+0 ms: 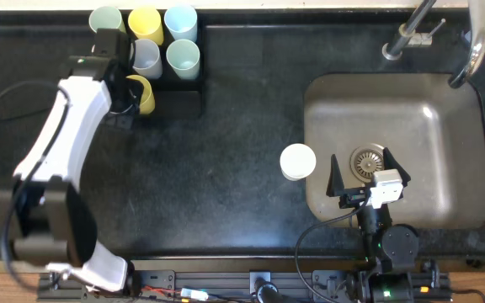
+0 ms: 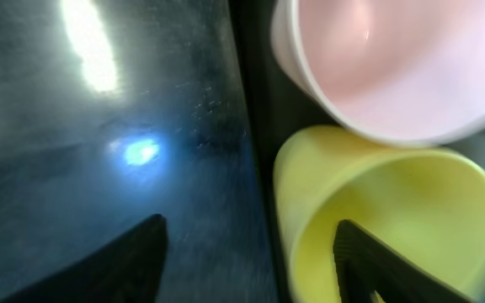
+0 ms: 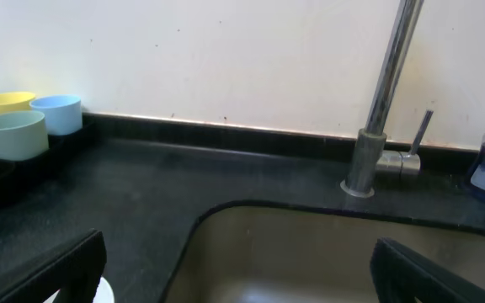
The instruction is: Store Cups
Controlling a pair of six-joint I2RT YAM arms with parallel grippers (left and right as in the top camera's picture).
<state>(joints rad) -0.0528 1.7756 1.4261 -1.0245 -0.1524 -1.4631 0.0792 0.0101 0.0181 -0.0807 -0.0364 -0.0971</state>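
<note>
Left gripper (image 2: 251,220) is at the black cup rack (image 1: 183,94), jaws part-spread astride the wall of the tilted yellow plastic cup (image 2: 394,219), one finger inside and one clear outside. Over the steel sink (image 1: 445,109), the right gripper (image 1: 369,172) gapes wide. The round white cup (image 1: 297,162) stands just to its left on the dark surface (image 1: 226,185), and the right arm looks nearer to it.

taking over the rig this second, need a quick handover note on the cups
Left claw: open, one finger inside a yellow cup in the tray's near row.
Right claw: open, empty, over the sink.
Done: at least six cups stand in the tray.
Left: let the yellow cup settle, then store the white cup on the counter by the sink's rim.
</note>
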